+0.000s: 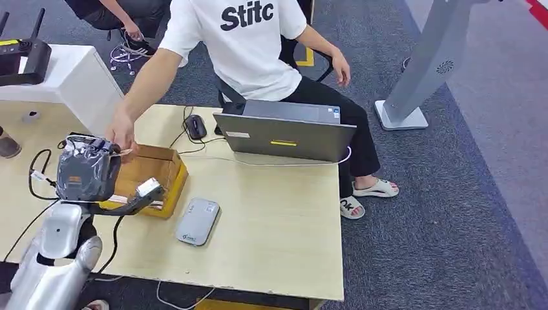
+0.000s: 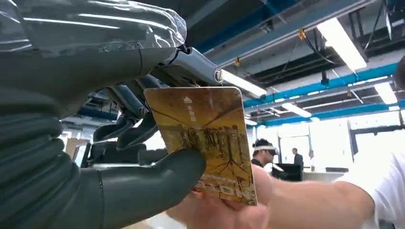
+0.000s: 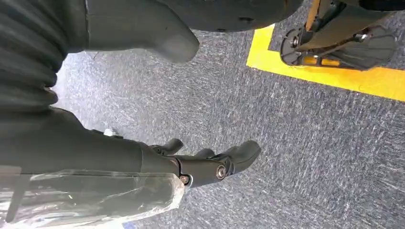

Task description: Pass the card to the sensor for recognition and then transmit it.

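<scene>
Yellow card (image 2: 205, 143) partly hidden by thumb (image 2: 157, 176).

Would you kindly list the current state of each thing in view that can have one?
Yellow patterned card: pinched by the left hand, a person's hand touching its far end.
Brown cardboard box: open.
Grey laptop: lid open.
Right hand: hanging over carpet, holding nothing.

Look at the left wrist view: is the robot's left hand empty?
No, the left hand holds a yellow card between its thumb and fingers, while a person's hand touches the card's far edge.
</scene>
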